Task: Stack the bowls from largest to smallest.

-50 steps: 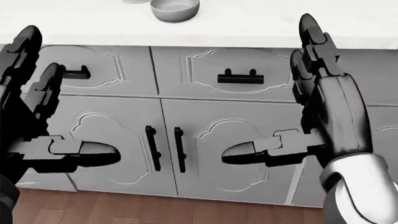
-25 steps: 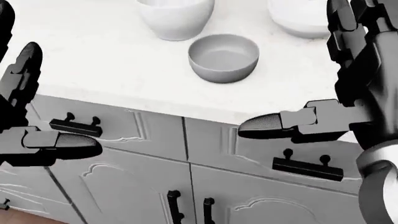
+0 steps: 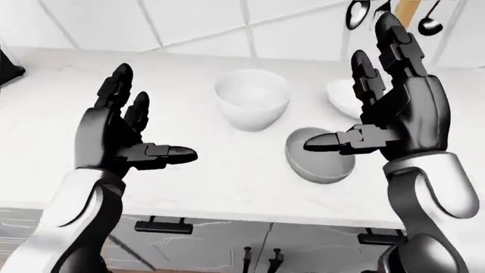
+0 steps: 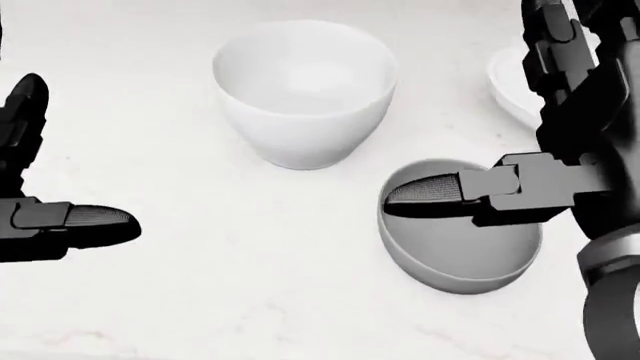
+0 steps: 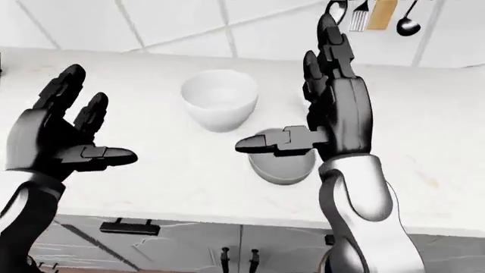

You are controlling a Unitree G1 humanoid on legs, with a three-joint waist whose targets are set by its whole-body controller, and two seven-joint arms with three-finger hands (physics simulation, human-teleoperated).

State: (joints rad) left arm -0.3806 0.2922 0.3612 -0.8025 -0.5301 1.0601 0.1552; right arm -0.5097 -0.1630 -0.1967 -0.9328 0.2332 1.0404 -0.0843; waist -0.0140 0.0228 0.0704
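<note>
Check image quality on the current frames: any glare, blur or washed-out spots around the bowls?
Head view: even flat light, no blur; the white bowl nearly blends into the white counter, only soft shading marks its rim. Left-eye view: the gray bowl reads clearly, and the right hand hides part of a third bowl. Right-eye view: sharp, faint shadows, no glare; left hand crisp.
</note>
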